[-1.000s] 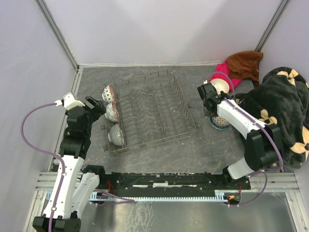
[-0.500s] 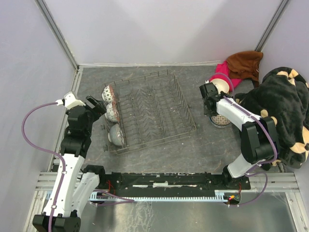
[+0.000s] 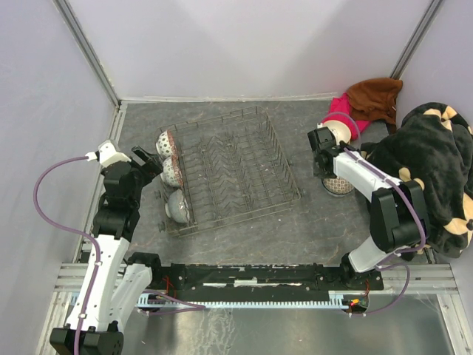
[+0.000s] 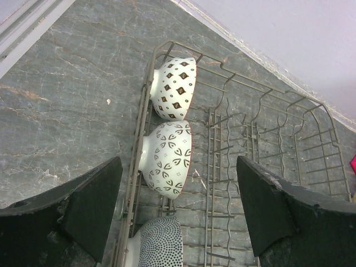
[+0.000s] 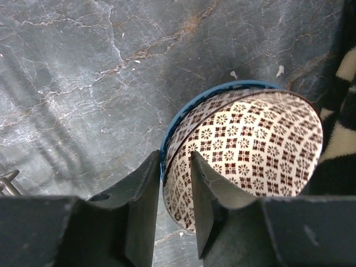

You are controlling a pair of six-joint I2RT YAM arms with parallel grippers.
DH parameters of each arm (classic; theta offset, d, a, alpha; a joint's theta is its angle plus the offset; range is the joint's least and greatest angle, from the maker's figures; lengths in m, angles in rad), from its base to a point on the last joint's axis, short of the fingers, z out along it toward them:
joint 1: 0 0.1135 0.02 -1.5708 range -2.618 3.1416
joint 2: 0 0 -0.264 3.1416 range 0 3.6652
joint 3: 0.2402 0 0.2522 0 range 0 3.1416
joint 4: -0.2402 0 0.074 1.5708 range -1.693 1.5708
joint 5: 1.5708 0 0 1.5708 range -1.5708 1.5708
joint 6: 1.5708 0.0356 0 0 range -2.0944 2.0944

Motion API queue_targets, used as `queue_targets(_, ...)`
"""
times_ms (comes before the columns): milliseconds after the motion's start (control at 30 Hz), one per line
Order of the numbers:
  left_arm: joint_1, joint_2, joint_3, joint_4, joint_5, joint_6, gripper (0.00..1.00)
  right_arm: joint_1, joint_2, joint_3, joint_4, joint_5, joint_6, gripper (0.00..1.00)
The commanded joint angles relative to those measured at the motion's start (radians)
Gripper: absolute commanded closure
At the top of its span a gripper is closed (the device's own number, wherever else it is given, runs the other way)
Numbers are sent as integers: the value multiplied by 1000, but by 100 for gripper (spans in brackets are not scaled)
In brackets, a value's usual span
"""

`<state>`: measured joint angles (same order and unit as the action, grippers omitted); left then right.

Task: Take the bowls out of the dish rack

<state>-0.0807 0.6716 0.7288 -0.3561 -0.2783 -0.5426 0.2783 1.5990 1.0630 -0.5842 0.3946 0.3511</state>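
The grey wire dish rack [image 3: 236, 166] lies mid-table. Three bowls stand on edge along its left side: a diamond-patterned one [image 4: 175, 88], a leaf-patterned one [image 4: 167, 158] and a dotted one [image 4: 158, 245]. My left gripper [image 3: 148, 163] hovers open just left of them, its jaws wide either side of the leaf bowl [image 4: 179, 183]. My right gripper [image 3: 323, 161] is right of the rack, opening at the rim of a red-brown lattice bowl [image 5: 261, 139]. That bowl sits nested in a blue-rimmed bowl [image 5: 183, 114] on the table [image 3: 338, 185].
A dark blanket with cream shapes [image 3: 432, 170] is heaped on the right, touching the bowl stack. A pink and a brown cloth [image 3: 373, 100] lie at the back right with a pale round thing [image 3: 338, 132] beside them. Walls close the table's sides.
My right gripper has shifted slightly right and settled the lattice bowl over the blue-rimmed bowl. The left arm has not moved.
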Motion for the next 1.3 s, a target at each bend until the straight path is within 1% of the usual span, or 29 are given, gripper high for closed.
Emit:
queue_targets(0, -1, -1, 6, 54, 8, -19, 10, -7, -64, -11, -8, 19, 14, 63)
queue_targets(333, 1, -5, 13, 52, 13, -20, 10, -7, -152, -4, -54, 28, 20, 61)
queue_targets(367, 0, -5, 14, 52, 12, -20, 10, -7, -176, 2, -63, 27, 25, 60)
queue_targets(433, -1, -6, 14, 52, 9, -22, 10, -3, -236, 26, -78, 12, 25, 53)
queue_targets(500, -1, -3, 14, 52, 11, -22, 10, 13, -301, 50, -70, -34, 16, 47)
queue_targets(600, 0, -3, 12, 51, 11, -24, 10, 68, -389, 69, 0, -142, 11, 39)
queue_targets(667, 0, -6, 10, 51, 7, -24, 10, 137, -408, 83, 58, -206, 21, 38)
queue_targets(733, 0, -5, 8, 50, 5, -23, 10, 217, -392, 115, 94, -213, 34, 37)
queue_targets(833, 0, -3, 10, 45, 5, -23, 10, 315, -318, 185, 134, -230, 52, 37)
queue_targets(900, -1, -9, 12, 39, 4, -25, 10, 369, -266, 207, 189, -263, 67, 38)
queue_targets(1133, 0, -39, 1, 29, -1, -28, 10, 540, -69, 295, 382, -390, 139, 38)
queue_targets(1267, -1, -45, -2, 23, 2, -26, 10, 607, 35, 345, 457, -428, 178, 39)
